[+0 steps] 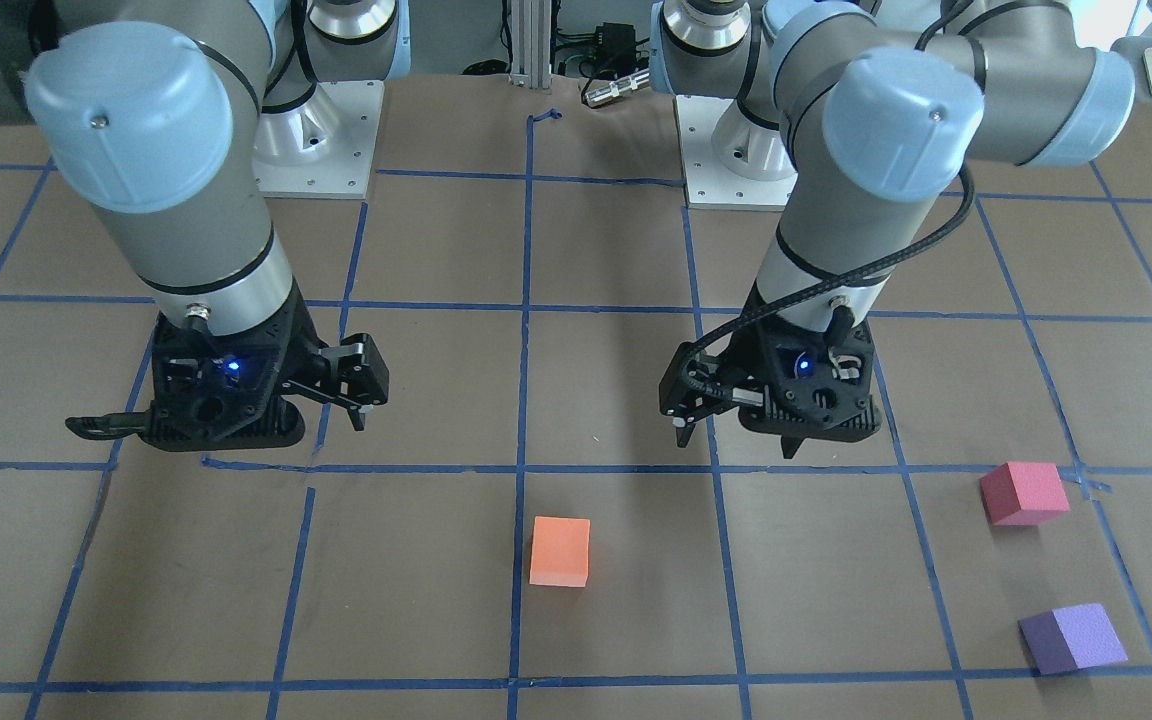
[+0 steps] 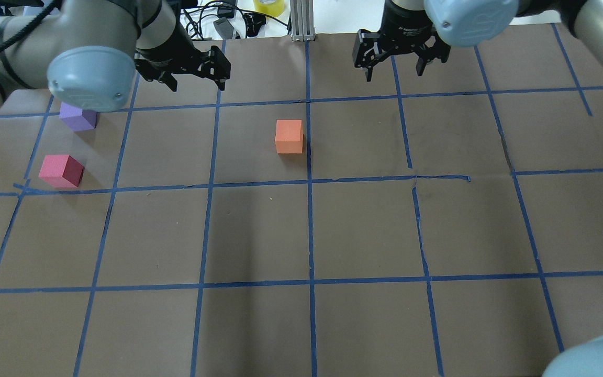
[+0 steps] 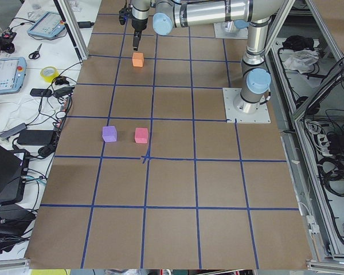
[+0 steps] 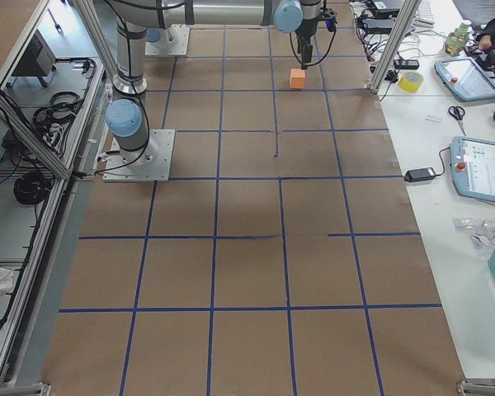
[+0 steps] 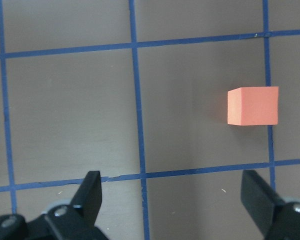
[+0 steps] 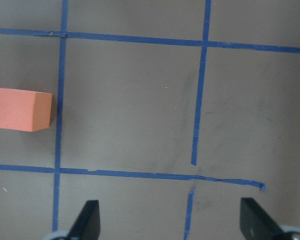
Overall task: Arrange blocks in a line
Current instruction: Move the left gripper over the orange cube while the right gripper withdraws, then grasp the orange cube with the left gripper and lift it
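Observation:
The orange block [image 2: 289, 136] sits at the table's far middle beside a blue tape line; it also shows in the front view [image 1: 559, 551] and both wrist views [image 5: 253, 106] [image 6: 22, 109]. The pinkish-red block [image 2: 61, 170] [image 1: 1023, 493] and the purple block [image 2: 78, 118] [image 1: 1073, 638] lie apart on my far left. My left gripper [image 2: 197, 84] [image 1: 736, 440] hangs open and empty above the table, between the orange and purple blocks. My right gripper [image 2: 394, 73] [image 1: 221, 425] hangs open and empty, right of the orange block.
The table is brown paper with a blue tape grid [image 2: 309, 180]. An aluminium post [image 2: 301, 21] and cables stand at the far edge. The arm bases [image 1: 321, 140] [image 1: 736, 170] sit on white plates. An operators' bench [image 3: 23, 74] with tablets runs along the far side.

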`<state>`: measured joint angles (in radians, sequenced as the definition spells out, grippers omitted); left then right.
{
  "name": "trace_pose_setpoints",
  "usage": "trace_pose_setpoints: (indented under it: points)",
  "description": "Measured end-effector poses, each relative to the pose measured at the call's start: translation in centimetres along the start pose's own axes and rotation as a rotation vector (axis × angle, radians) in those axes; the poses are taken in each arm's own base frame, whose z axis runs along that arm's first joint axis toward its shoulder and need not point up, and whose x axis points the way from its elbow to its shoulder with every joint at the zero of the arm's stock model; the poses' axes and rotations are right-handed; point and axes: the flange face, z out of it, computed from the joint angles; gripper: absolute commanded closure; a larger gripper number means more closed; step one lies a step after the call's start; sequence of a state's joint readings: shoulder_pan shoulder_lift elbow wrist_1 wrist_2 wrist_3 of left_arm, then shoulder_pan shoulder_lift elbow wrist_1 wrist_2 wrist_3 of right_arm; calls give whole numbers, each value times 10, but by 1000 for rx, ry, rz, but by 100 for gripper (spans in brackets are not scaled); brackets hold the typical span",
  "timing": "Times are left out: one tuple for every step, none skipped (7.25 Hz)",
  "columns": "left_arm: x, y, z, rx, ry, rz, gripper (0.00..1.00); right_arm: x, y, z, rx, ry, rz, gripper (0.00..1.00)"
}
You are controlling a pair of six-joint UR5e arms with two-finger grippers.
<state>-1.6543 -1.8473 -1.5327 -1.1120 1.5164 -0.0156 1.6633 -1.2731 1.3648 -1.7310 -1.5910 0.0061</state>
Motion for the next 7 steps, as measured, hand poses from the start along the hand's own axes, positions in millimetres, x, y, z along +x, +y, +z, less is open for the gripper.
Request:
trace_pose_setpoints:
  points:
    - [18,-10,27,15,4,2,0,25,6,5,14,3,-14,0]
    - [43,-17,56,28,5,-11,0,44,7,12,39,3,-18,0]
    - [67,-24,83,37,-3,-28,0,55,8,15,60,5,-20,0]
    - [83,-31,105,36,-15,-38,0,59,9,17,67,10,-21,0]
    - [94,-35,130,24,-22,-40,0,60,9,18,68,13,-22,0]
    - [102,-35,152,10,-26,-39,0,61,10,18,66,15,-22,0]
    - [110,-32,167,-1,-36,-42,0,61,10,18,65,15,-22,0]
